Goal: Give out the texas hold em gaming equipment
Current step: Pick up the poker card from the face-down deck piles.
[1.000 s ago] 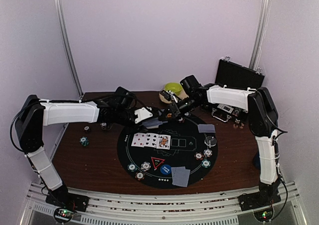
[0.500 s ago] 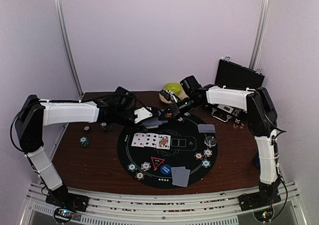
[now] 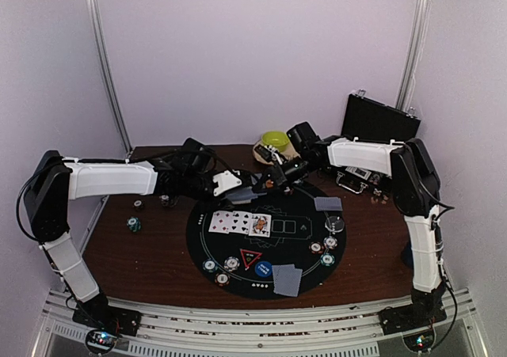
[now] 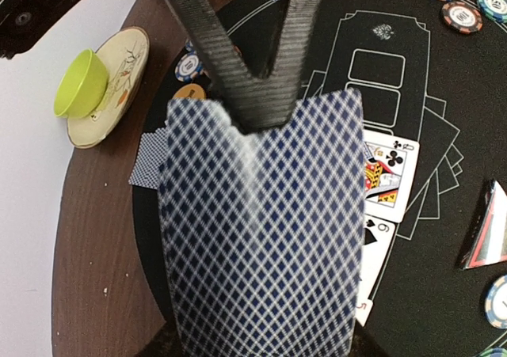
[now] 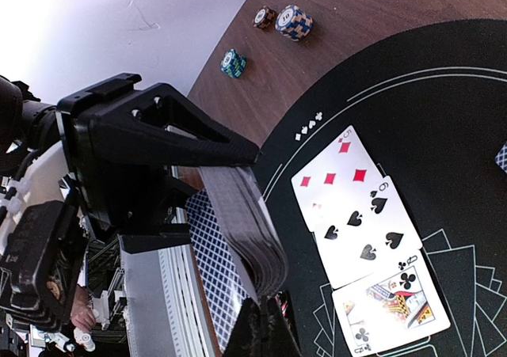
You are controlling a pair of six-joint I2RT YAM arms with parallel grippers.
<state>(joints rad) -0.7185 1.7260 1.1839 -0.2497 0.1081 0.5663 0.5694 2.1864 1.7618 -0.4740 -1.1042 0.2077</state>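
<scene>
Clamps the deck (image 5: 249, 230) of grey-blue-backed cards in the left fingers (image 5: 190, 139), above the far left edge of the round black mat (image 3: 305, 246). Presses the right fingers (image 4: 210, 48) together on the far edge of the top card (image 4: 261, 230), apparently pinching it. For doing this step well: hold the deck steady on the left side, draw the right fingers away slowly and flat, and check for only one card following, because of thin, smooth cards sticking together easily. Avoid bending the card strongly, and avoid loosening the left grip, or risk spilling the whole deck over the face-up cards (image 3: 239, 223) on the mat below. Then lay it face down at a free place, apart from the face-down cards (image 3: 287, 279) at the near edge. Around: dark brown wooden desk (image 3: 150, 254), poker chips (image 3: 230, 263) on the near part of the mat, loose chips (image 3: 135, 224) on the bare wood at the left, a green bowl (image 3: 275, 140) at the far edge, a black case (image 3: 380, 119) at the far right, pale lilac walls close behind.
</scene>
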